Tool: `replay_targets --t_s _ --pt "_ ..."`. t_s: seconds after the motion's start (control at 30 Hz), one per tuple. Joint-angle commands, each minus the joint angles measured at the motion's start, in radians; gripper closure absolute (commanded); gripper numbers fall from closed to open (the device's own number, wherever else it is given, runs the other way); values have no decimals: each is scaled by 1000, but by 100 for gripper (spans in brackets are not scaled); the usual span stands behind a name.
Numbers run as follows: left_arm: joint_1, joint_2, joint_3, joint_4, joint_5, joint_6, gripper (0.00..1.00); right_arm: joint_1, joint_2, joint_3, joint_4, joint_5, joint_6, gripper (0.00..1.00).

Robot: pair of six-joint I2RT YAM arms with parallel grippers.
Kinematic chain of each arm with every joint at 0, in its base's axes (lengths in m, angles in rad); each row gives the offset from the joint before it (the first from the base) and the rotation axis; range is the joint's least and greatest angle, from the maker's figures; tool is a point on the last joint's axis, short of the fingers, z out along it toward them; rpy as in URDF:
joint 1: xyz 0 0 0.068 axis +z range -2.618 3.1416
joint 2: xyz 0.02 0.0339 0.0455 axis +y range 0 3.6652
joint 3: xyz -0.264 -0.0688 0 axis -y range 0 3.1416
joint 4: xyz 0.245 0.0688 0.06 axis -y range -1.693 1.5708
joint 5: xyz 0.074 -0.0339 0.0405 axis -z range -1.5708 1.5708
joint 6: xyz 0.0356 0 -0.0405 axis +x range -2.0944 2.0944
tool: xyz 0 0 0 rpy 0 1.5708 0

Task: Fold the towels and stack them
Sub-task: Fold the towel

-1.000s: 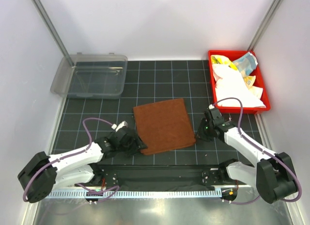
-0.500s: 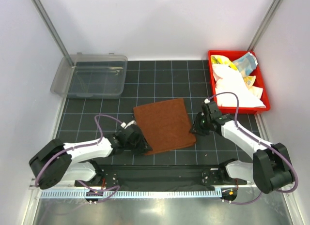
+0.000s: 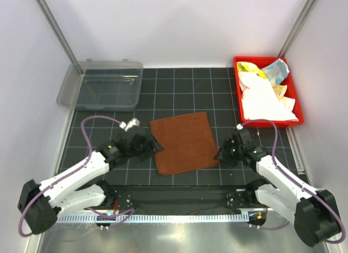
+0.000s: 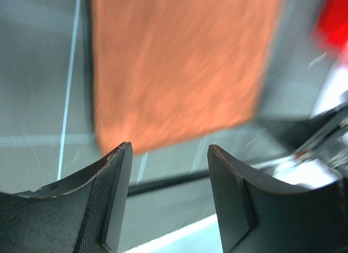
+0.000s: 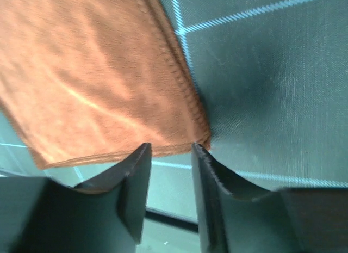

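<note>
Since half a second ago the left arm has swung up from the rust-brown towel's lower left corner to its left edge, and the right arm has slid down a little toward its lower right corner. The black gridded mat fills the middle of the top view. A clear plastic bin sits at its upper left. The rust-brown towel lies flat and unfolded at centre, turned slightly against the grid. At the upper right, a red tray holds the other towels in a loose heap: a white towel covers most of it, with a pale yellow patterned towel and a light-blue towel bunched at the far end. The left gripper points at the brown cloth's left edge near its middle. Its wrist view, though blurred, shows the fingers spread wide with nothing between them — the towel lies beyond the tips. The right gripper sits at the lower right corner. Its wrist view shows the fingers a narrow gap apart — the stitched corner lies right at the tips, not pinched.
</note>
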Motion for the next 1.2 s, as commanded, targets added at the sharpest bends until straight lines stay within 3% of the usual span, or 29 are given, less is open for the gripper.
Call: replay_targets --t_s 0.0,0.1,0.2,0.23,0.37,0.53,0.73,0.93,1.17 --pt "164 -46 118 -110 -75 167 38 4 -34 152 -43 27 -26 55" --pt "273 43 187 10 -20 316 38 -5 107 352 32 12 -156 48" --pt "367 188 285 71 -6 488 38 -33 369 542 33 -49 -352 45" --pt "385 228 306 84 -6 526 38 -62 431 665 11 -147 -406 44" --pt "487 376 396 149 150 655 37 -146 699 911 -85 -240 -612 41" --pt "497 535 453 186 190 771 37 -229 1026 1163 -247 -346 -788 39" --pt "510 667 537 202 296 883 38 -240 1147 1272 -309 -485 -1007 36" --pt "517 798 631 154 348 973 37 -242 1220 1335 -324 -618 -1113 36" --pt "536 876 652 144 420 1013 43 -243 1319 1429 -388 -614 -1176 39"
